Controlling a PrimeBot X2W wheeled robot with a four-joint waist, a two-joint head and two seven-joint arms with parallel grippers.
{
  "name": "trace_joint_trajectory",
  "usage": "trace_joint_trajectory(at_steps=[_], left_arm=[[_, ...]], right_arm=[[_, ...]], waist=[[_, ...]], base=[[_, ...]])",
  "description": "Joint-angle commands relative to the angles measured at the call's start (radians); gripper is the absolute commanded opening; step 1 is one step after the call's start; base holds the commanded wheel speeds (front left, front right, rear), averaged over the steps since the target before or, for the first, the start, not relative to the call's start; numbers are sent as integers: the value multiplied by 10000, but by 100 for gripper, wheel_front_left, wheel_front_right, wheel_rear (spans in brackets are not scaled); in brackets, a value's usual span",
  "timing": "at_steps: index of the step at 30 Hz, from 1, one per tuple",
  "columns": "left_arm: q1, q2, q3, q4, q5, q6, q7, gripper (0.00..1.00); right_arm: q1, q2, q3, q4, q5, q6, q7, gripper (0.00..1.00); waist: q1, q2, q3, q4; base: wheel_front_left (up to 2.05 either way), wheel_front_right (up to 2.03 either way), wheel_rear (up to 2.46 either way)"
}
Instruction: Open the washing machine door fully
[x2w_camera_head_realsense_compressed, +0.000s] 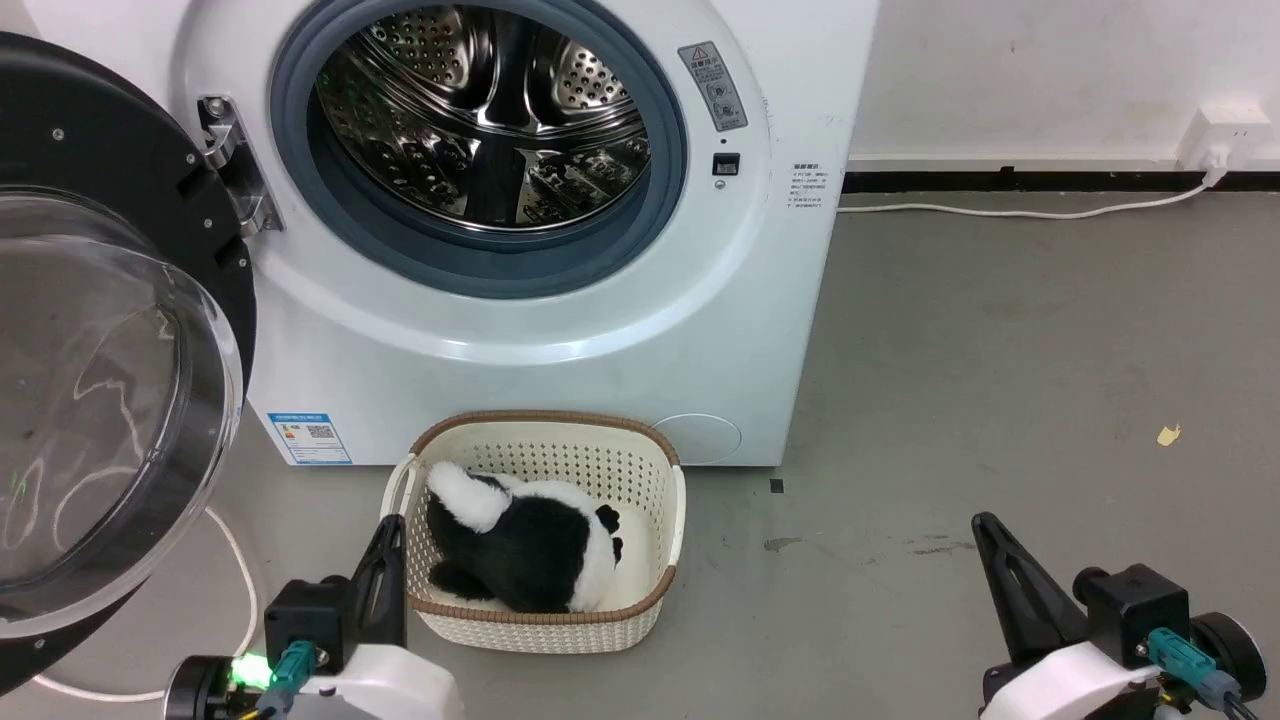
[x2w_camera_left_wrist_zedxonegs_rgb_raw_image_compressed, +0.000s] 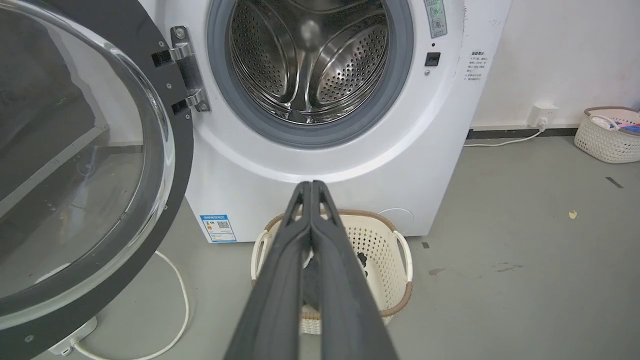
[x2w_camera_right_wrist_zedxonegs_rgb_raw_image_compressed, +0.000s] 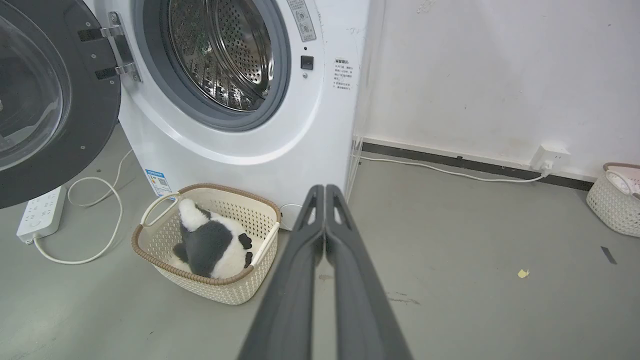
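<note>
Grey floor (x2w_camera_head_realsense_compressed: 1000, 350), door (x2w_camera_left_wrist_zedxonegs_rgb_raw_image_compressed: 75, 150) left of clenched left claw (x2w_camera_left_wrist_zedxonegs_rgb_raw_image_compressed: 311, 187), seemingly apart, right claw (x2w_camera_right_wrist_zedxonegs_rgb_raw_image_compressed: 325, 189) clenched

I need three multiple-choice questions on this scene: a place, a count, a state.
1. Where is the basket holding the plush panda?
A. on the floor before the washing machine
B. on a table
C. atop the machine
2. How many cream baskets show in the right wrist view?
A. one
B. two
C. three
3. The washing machine door is:
A. latched shut
B. lying flat
C. swung open
Answers: 1 A, it stands below the porthole; 2 B, the second basket sits at the right edge; 3 C, the drum is exposed.
</note>
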Motion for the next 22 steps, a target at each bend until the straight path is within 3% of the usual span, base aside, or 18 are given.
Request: trace_joint_trajectory(at_steps=[1,22], left_arm=[[-155,-14,50,-78,110,-37,62,0],[-266,-76,248,-198,264,-151,354,0]], right_arm=[[-178,43,-16,-55,-64,7,75,0],[-308,49,-18,-89,-166,8,358,0]], waist=[[0,-1,4,1],[0,-1,38,3]], base=[[0,0,0],[0,0,0]])
